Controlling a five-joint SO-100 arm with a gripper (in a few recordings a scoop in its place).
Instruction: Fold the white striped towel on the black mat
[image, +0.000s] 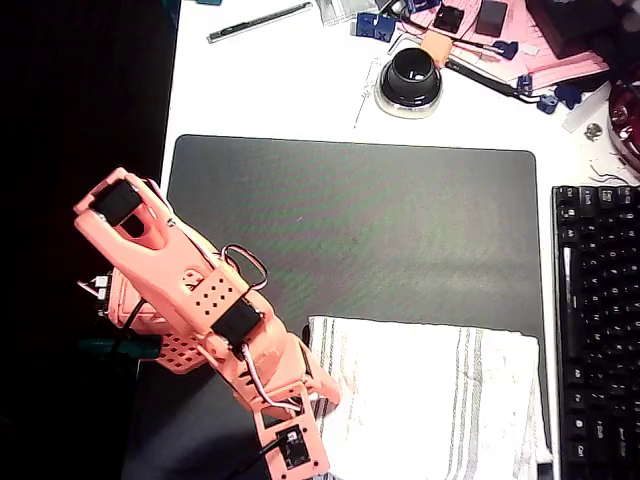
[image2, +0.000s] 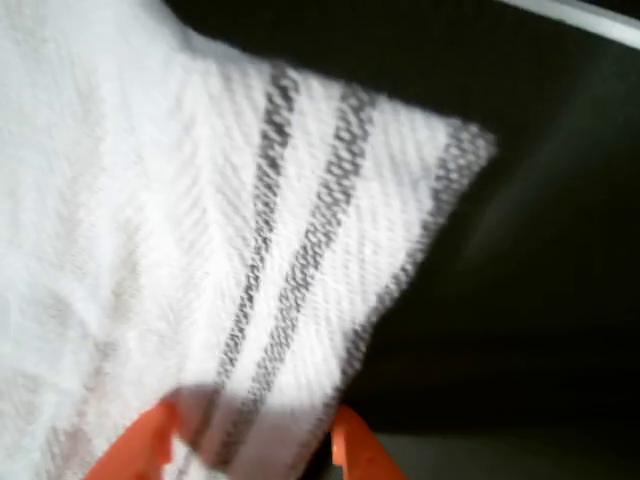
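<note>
Overhead, we see the white striped towel (image: 430, 395) lying on the near right part of the black mat (image: 350, 230), which rests on the white counter (image: 260, 90). The orange arm (image: 190, 290) reaches to the towel's left edge. In the wrist view, the hand (image2: 255, 440) holds its two orange fingers open around the striped towel edge.

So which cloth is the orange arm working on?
Find the big black mat in the overhead view. On its lower right part, beside the keyboard, lies the white striped towel. It is the only cloth there, white with thin grey stripes, and the tool sits at its striped edge.
</note>
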